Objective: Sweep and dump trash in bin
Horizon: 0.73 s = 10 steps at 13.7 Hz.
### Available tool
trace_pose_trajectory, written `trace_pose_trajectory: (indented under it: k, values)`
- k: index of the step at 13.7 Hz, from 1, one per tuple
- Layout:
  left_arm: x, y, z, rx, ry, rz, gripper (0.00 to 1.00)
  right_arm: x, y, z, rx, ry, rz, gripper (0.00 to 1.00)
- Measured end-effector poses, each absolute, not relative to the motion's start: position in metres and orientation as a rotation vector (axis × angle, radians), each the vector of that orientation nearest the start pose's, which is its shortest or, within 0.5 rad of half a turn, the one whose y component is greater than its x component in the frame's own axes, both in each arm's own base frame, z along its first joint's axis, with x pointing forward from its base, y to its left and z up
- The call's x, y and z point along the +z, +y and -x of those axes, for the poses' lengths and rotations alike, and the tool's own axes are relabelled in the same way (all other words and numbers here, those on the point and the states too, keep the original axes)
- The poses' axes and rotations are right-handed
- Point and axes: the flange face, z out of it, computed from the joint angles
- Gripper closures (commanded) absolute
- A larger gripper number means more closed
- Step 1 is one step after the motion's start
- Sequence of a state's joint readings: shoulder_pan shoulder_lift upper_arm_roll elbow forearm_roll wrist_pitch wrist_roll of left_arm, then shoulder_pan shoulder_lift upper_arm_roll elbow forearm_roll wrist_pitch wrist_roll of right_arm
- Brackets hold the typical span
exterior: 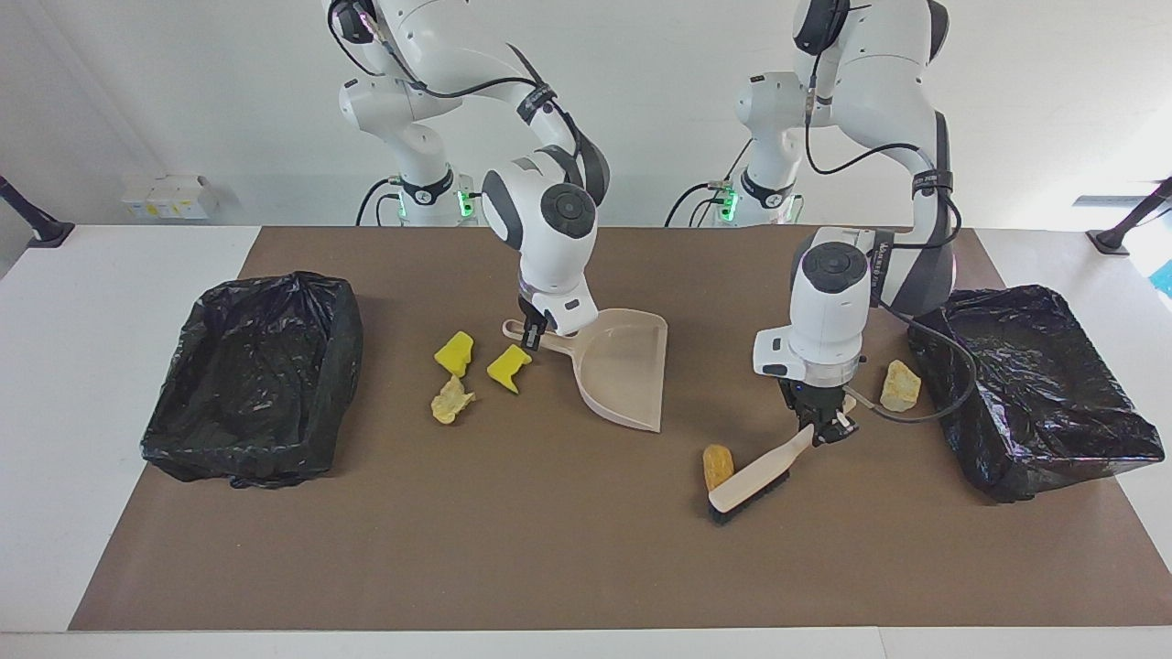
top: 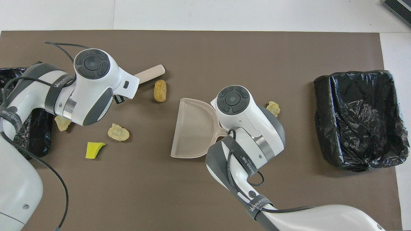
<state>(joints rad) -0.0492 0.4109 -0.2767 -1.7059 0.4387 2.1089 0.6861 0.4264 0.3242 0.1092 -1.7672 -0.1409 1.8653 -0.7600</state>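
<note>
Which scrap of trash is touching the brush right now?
The orange bread-like lump, lying against the head of the brush held by the left gripper. The other scraps lie apart from the brush, untouched.

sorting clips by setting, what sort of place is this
Likely a robotics lab test bench, not a home: two white arms mounted at a white table covered by a brown mat, with black bag-lined bins at each end, and staged yellow sponge bits.

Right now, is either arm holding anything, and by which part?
Left gripper holds the brush by its handle end; right gripper holds the dustpan by its handle.
</note>
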Motion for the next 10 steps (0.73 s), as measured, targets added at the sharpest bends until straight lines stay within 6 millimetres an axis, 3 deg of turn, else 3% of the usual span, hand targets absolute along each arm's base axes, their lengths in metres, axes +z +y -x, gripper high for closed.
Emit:
trace_pose_trajectory:
  k: [3,6,8,10]
  values:
    - [0.368,-0.177,-0.612,0.148,1.703,2.305,1.00,0.364,0.301,-0.537,0.372,-1.992,2.490,1.00]
    - [0.366,-0.183,-0.556,0.233,1.748,2.246,1.00,0.364,0.301,-0.537,0.371,-1.992,2.490,1.00]
    - [0.381,-0.186,-0.535,0.239,1.742,2.252,1.00,0.364,0.301,-0.537,0.371,-1.992,2.490,1.00]
    - [0.404,-0.181,-0.527,0.228,1.711,2.263,1.00,0.364,0.301,-0.537,0.370,-1.992,2.490,1.00]
